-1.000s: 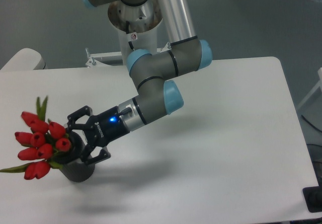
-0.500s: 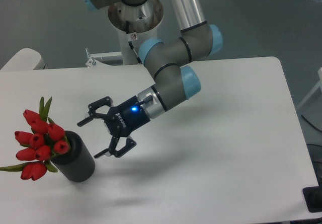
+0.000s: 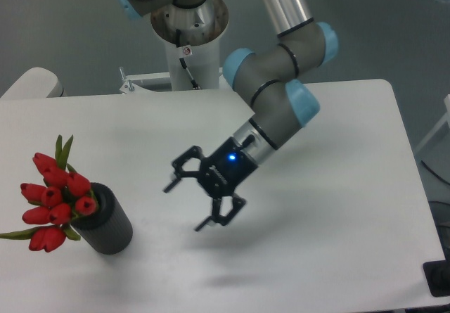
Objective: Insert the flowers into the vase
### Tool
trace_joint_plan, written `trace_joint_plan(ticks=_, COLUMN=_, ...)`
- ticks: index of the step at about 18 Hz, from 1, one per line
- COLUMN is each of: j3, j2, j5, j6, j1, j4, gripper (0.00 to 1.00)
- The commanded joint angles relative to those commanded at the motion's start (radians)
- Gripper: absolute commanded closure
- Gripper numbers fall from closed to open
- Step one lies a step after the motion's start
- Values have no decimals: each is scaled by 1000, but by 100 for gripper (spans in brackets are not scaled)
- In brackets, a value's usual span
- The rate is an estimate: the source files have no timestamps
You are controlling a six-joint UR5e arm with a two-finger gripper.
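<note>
The flowers [image 3: 55, 200], a bunch of red tulip buds with green leaves, stand in the vase [image 3: 107, 227], a dark grey-black cylinder at the table's front left. The buds lean out to the left over the vase's mouth. My gripper [image 3: 185, 206] is open and empty. It hangs above the middle of the table, well to the right of the vase, with its fingers pointing left and down.
The white table [image 3: 337, 207] has its right edge near the frame's right side. The arm's base column [image 3: 188, 32] stands at the back centre. A pale rounded object [image 3: 31, 82] sits at the back left.
My gripper let go of the flowers, which stay in the vase, and has drawn back to the right, away from the vase.
</note>
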Motion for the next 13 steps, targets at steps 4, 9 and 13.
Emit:
trace_joint_plan(ticks=4, j3=108, j2=-45, j5=249, j6=-63, j1=-35, j4=-3, gripper=0)
trace_joint_plan(ticks=9, j3=166, j2=-92, j5=416, j6=-49, j1=-51, j4=-43, gripper=0)
trace_joint_plan(ticks=13, j3=236, j2=-123, j5=566, j6=21, j1=-64, j4=-173, gripper=0)
